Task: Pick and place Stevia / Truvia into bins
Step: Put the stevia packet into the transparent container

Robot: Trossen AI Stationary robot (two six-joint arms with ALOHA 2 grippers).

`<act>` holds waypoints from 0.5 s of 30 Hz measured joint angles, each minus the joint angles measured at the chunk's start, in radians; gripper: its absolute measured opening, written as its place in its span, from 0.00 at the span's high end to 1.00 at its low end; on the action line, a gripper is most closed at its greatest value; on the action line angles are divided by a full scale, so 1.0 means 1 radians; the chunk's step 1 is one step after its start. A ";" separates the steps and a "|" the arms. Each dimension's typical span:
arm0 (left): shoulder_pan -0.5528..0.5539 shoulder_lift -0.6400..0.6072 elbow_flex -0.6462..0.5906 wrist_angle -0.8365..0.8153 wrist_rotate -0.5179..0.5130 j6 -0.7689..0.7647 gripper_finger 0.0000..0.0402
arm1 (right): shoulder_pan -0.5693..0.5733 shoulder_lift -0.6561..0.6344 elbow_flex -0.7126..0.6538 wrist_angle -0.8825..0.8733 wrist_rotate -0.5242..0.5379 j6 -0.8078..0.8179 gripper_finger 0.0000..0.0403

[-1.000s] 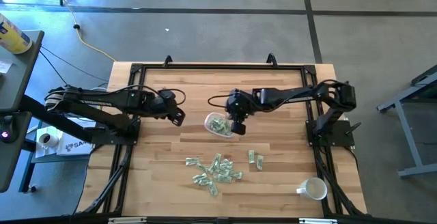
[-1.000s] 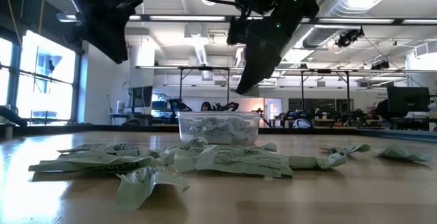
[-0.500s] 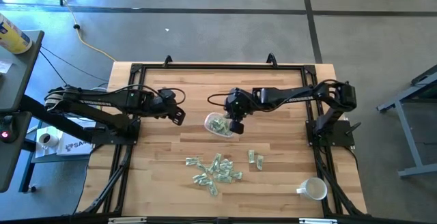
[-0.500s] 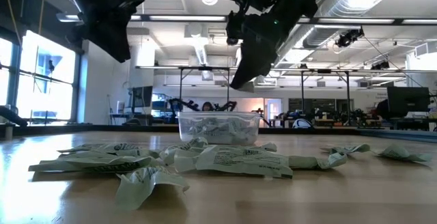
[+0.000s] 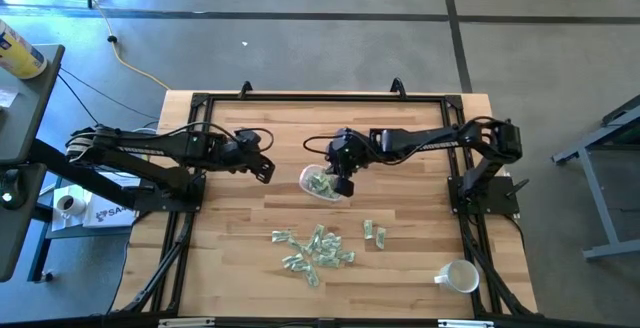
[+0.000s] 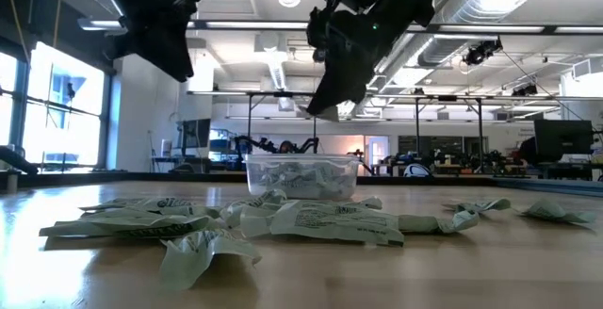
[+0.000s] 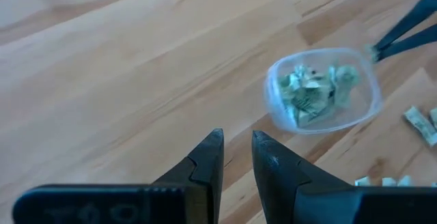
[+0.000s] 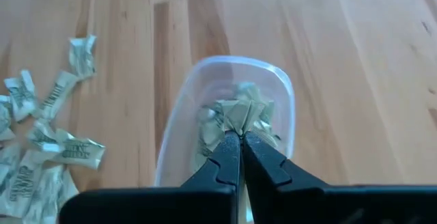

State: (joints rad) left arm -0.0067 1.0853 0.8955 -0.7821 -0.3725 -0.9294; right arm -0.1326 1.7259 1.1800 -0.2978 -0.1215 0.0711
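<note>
The right end effector (image 8: 240, 136), pressed together on a crumpled Stevia sachet (image 8: 240, 113), hangs directly over the clear bowl (image 5: 320, 183) at mid-bench, so release drops straight down, while the left end effector (image 7: 237, 157), slightly spread and empty, waits well left.

Even, bright overhead light. Low view: ceiling lamps glare, pale green paper sachets (image 6: 141, 222) nearest the camera soft-focused. Left wrist view motion-blurred.

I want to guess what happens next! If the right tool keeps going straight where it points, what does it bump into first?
Probably the sachets in the clear bowl; the right tool, pinching one, points down at a slant into it.
</note>
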 joint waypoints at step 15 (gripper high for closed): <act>0.013 0.196 -0.001 0.151 0.078 0.118 0.72 | 0.004 0.138 0.001 0.132 -0.121 0.060 0.96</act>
State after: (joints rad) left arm 0.0066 1.2808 0.8944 -0.6314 -0.2946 -0.8117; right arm -0.1287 1.8640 1.1807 -0.1657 -0.2423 0.1309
